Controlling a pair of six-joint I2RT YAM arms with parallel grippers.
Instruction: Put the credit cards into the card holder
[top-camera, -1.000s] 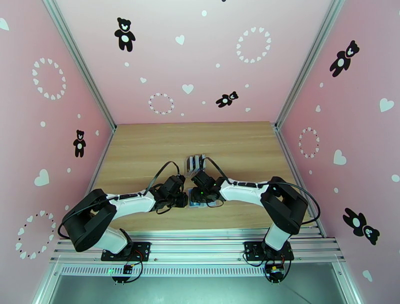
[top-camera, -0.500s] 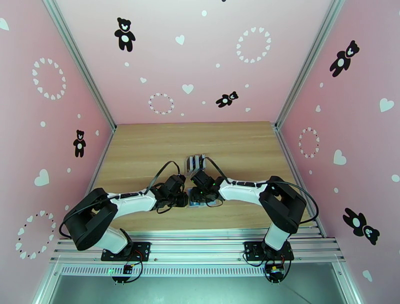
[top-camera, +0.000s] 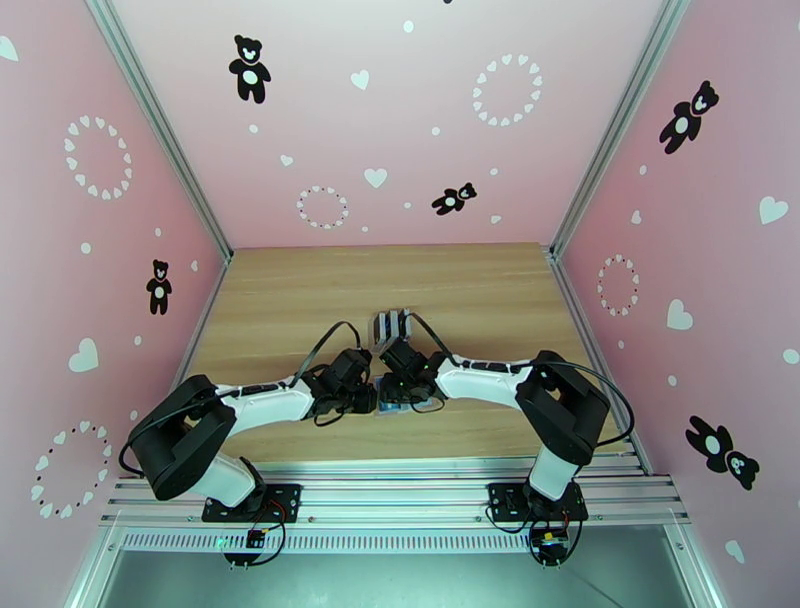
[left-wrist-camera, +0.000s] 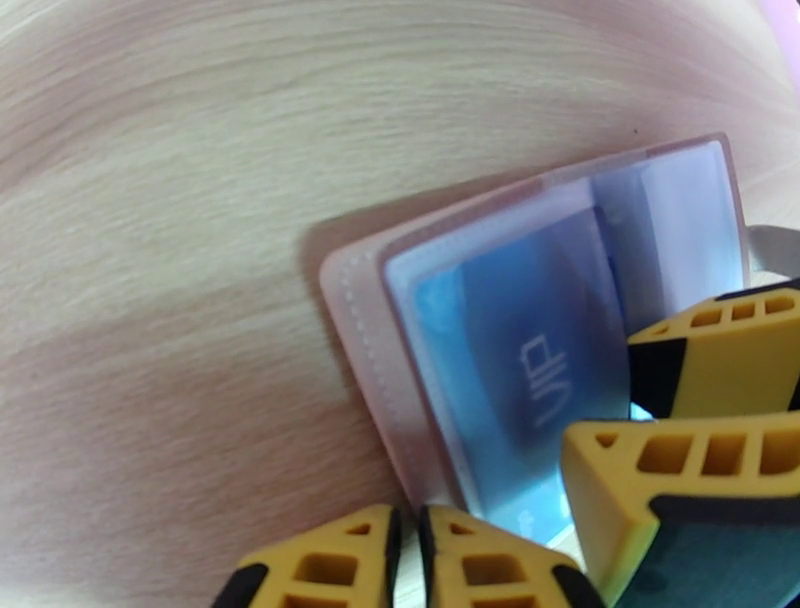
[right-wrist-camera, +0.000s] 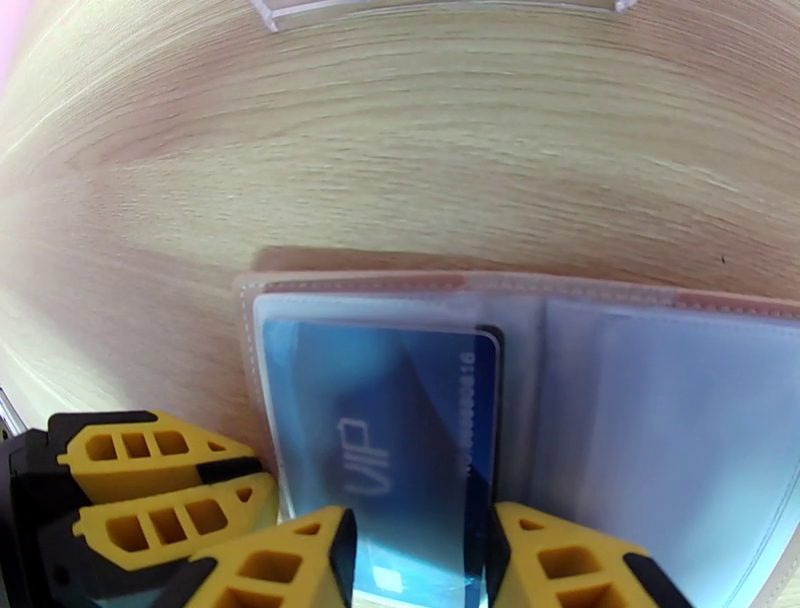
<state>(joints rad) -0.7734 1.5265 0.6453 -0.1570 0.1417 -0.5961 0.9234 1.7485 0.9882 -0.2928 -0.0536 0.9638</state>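
Observation:
The card holder (left-wrist-camera: 350, 330) lies open on the wooden table, tan-pink cover down and clear sleeves up; it also shows under the right wrist (right-wrist-camera: 400, 285) and from above (top-camera: 420, 406). A blue credit card (right-wrist-camera: 420, 430) marked VIP sits largely inside the left sleeve (left-wrist-camera: 520, 370). My right gripper (right-wrist-camera: 415, 520) stands part open, its yellow fingers (left-wrist-camera: 700, 340) straddling the card's near end. My left gripper (left-wrist-camera: 405, 555) is shut at the holder's outer edge, pinching it; its fingers (right-wrist-camera: 150, 460) touch that edge. Both grippers meet over the holder (top-camera: 385, 395).
A dark slotted stand (top-camera: 392, 325) stands just beyond the grippers. Bare wooden table (top-camera: 300, 290) stretches to the back and both sides, bounded by pink walls and metal posts. The arms' bases sit on the rail at the near edge.
The right arm has edged slightly left, toward the left gripper. The left arm and the holder stay where they were.

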